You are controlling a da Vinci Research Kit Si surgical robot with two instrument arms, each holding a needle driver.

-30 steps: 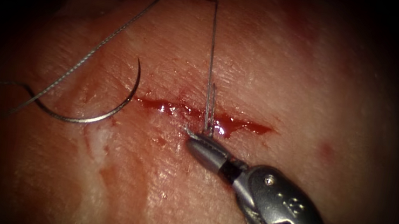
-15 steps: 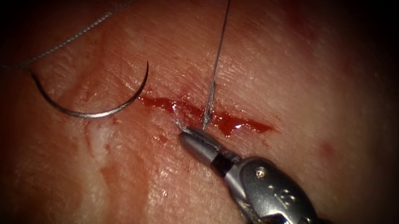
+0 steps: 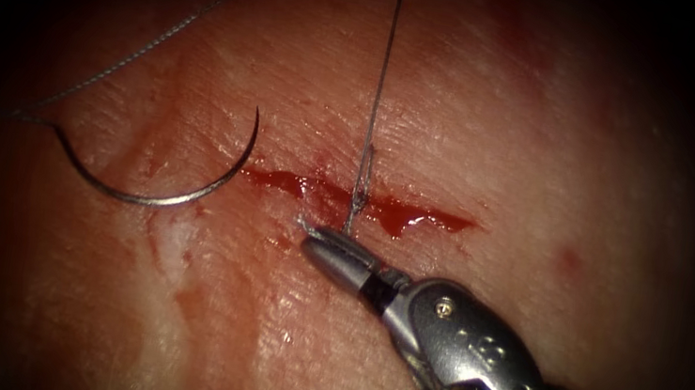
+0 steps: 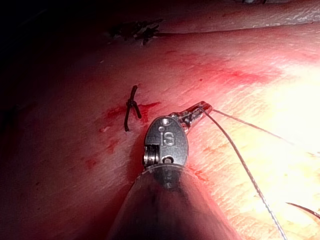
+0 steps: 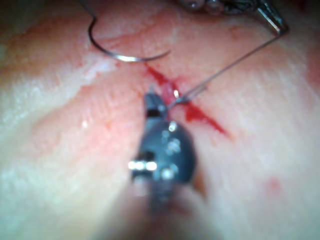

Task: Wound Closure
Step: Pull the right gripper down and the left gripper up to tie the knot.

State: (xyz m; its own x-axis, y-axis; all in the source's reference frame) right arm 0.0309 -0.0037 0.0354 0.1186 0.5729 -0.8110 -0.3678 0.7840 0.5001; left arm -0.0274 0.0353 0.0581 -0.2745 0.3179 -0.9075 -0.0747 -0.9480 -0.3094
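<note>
Needle lies free on tissue, left of cut. Left end effector clamped on thread, taut up from stitch. Right end effector closed on short thread tail just below cut.

The right arm's tool has short, smooth grey metal jaws, a black band behind them, then a bulky silver wrist housing with a small round screw and faint stamped numerals; the left arm's tool carries an oval silver clevis marked "IS", a coiled cable pulley, a dark tapering shaft.
</note>
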